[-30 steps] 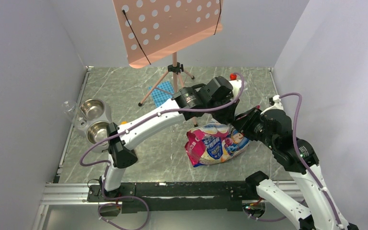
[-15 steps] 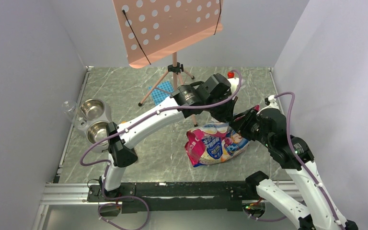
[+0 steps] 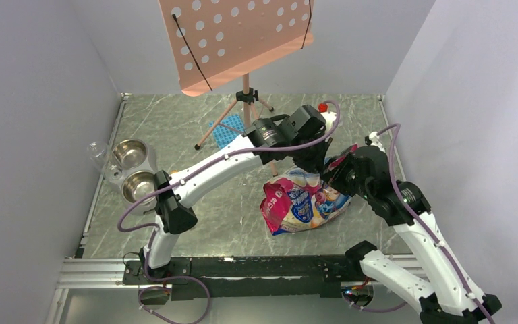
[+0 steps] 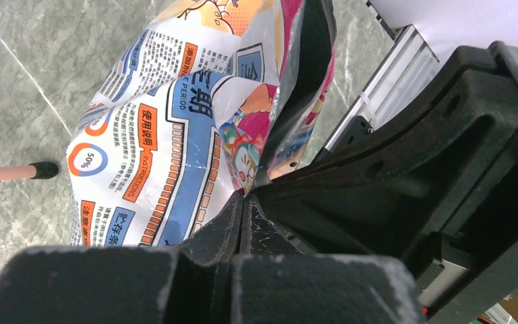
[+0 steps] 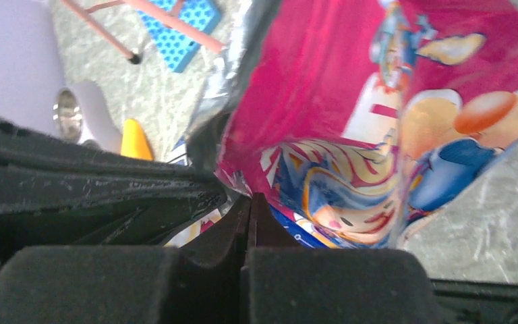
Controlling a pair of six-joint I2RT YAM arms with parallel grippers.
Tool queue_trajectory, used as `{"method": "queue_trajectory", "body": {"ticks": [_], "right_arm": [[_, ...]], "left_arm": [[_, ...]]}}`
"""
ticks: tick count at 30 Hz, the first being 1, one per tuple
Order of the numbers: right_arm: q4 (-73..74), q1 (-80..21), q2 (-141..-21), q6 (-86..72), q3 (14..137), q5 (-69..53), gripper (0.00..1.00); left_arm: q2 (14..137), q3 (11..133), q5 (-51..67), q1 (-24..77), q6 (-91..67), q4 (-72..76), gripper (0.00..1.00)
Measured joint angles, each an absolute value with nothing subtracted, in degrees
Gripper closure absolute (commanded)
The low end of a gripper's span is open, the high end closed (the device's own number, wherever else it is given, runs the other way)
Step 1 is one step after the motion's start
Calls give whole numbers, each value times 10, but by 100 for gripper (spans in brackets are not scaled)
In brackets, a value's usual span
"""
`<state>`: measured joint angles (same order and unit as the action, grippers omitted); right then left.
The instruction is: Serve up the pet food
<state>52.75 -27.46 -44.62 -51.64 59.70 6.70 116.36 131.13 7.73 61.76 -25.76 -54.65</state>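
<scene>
The pink-and-blue foil bag (image 3: 302,202) stands on the marble table, right of centre. My left gripper (image 3: 313,164) is shut on its top edge; in the left wrist view the fingertips (image 4: 244,197) pinch the foil of the bag (image 4: 175,121). My right gripper (image 3: 332,173) is shut on the bag's top edge right beside it; in the right wrist view its tips (image 5: 249,200) meet the pink foil (image 5: 378,115). The two grippers nearly touch. The bag's mouth gapes a little between them. The pet food is hidden inside the bag.
Two steel bowls (image 3: 129,154) (image 3: 138,186) in a white holder stand at the left edge, with a clear bottle (image 3: 96,152) beside them. A yellow scoop (image 5: 135,138) lies near the bowls. A pink music stand (image 3: 239,40) on a tripod (image 3: 246,101) and a blue mat (image 3: 228,128) are at the back.
Both grippers have shifted a little down, keeping hold of the bag's top edge. The bag's top looks much as it did before.
</scene>
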Motion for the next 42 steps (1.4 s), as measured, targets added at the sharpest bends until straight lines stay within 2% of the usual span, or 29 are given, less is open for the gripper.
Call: {"method": "queue_trajectory", "body": {"ticks": [7,17,18,20,25,36,39,42], "right_arm": [[647,-280,-496,-568,626,163,100],[649,-281,-463,-548,637,170,100],[644,-281,-463,-541,639,167,96],[636,-281,-459,-528,641,159,80],[621,-277,-459,-512,660,154,62],[569,-276,-487,-512,655,132,55],[554,-272,-486,-512,637,115,51],[545,-272,-477,-512,616,97,52]], "left_arm": [[1171,1331,41,621,-256,-561,100],[1171,1338,32,619,-251,-565,100],[1171,1339,34,618,-251,-564,100],[1171,1341,45,617,-252,-561,100],[1168,1341,84,612,-265,-544,100],[1168,1342,107,606,-280,-539,100],[1166,1342,107,604,-279,-539,100],[1165,1346,106,603,-279,-541,100]]}}
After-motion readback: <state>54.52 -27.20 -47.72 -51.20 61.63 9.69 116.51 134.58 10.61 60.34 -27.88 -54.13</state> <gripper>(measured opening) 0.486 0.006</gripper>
